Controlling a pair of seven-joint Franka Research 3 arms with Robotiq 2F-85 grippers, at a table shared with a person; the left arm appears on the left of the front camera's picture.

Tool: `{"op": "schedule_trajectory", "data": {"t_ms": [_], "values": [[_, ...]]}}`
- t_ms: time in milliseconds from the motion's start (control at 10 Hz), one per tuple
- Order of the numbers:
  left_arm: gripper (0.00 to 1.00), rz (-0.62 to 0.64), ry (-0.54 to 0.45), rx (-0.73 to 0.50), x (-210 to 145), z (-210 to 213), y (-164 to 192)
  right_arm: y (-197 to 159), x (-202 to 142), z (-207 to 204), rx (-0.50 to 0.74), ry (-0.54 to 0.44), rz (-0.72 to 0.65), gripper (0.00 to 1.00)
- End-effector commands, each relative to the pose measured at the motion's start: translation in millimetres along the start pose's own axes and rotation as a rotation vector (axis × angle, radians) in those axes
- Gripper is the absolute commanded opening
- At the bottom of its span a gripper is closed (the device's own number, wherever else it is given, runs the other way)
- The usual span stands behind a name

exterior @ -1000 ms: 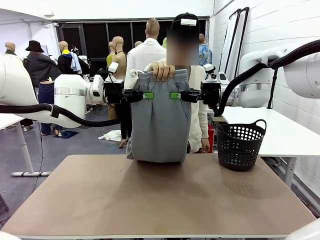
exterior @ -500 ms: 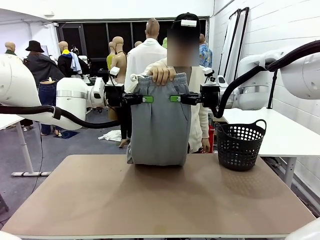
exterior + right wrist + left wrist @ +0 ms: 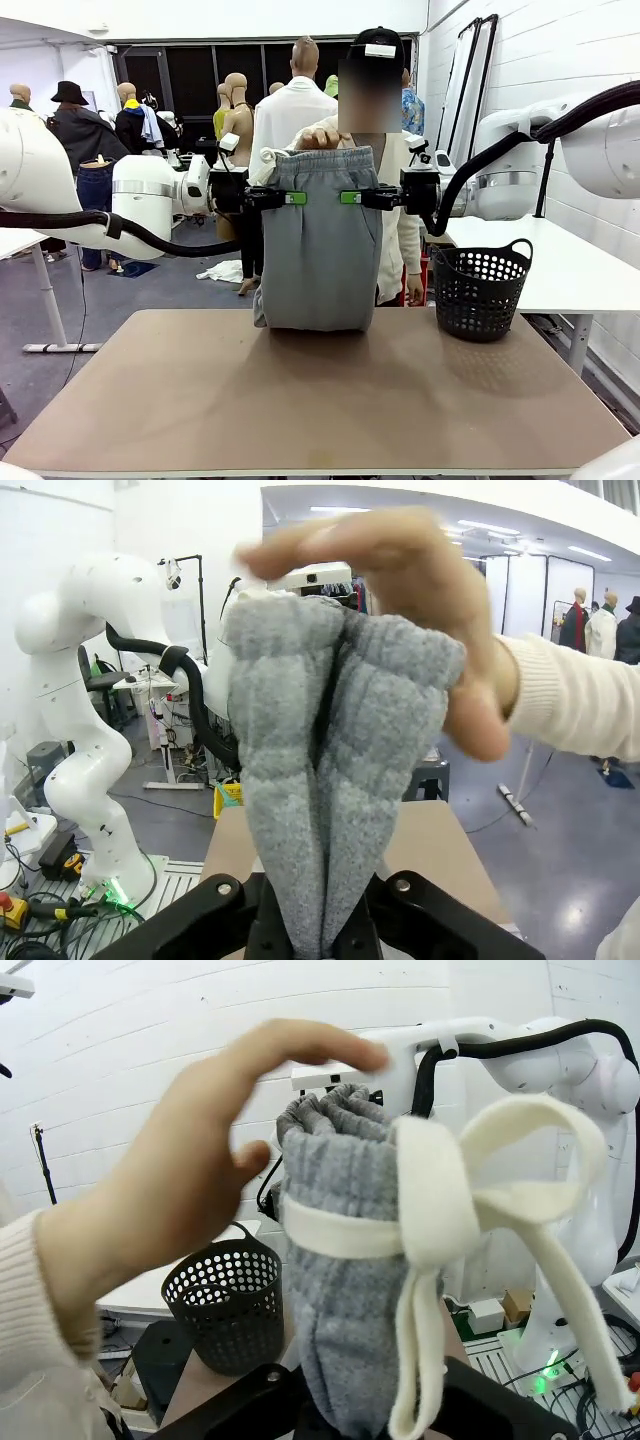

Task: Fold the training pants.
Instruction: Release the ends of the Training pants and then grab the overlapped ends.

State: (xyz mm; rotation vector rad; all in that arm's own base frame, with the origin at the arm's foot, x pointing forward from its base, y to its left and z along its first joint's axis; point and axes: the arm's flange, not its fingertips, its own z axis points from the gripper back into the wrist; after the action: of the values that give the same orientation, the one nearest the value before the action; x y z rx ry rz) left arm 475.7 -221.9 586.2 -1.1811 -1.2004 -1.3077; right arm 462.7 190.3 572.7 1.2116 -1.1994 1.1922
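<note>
Grey jersey hangs above the table's [image 3: 320, 400] far edge: the training pants [image 3: 318, 250], legs together, lower end touching the top, no fold laid down yet. Your left gripper [image 3: 294, 198] clamps one side below the waistband, and your right gripper [image 3: 350, 197] clamps the other. The near tabletop is free; the basket [image 3: 480, 290] crowds its far right corner.

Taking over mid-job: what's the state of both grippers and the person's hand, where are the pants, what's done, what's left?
Left gripper: shut on the training pants, below the waistband.
Right gripper: shut on them, same height.
Person's hand: open over the waistband.
Pants hang upright, lower end at the table's far edge.
Done: pants gripped. Left: lay them down, fold.
</note>
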Motion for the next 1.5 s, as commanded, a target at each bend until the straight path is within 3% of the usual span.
{"op": "schedule_trajectory", "data": {"t_ms": [0, 1400], "values": [[0.0, -0.023, -0.006, 0.003, 1.8, 0.6, -2.9, 1.3, 2.3, -0.1, 0.005, -0.004, 0.008, 0.0], [0.0, -0.023, -0.006, 0.003, 1.8, 0.6, -2.9, 1.3, 2.3, -0.1, 0.005, -0.004, 0.008, 0.0]]}}
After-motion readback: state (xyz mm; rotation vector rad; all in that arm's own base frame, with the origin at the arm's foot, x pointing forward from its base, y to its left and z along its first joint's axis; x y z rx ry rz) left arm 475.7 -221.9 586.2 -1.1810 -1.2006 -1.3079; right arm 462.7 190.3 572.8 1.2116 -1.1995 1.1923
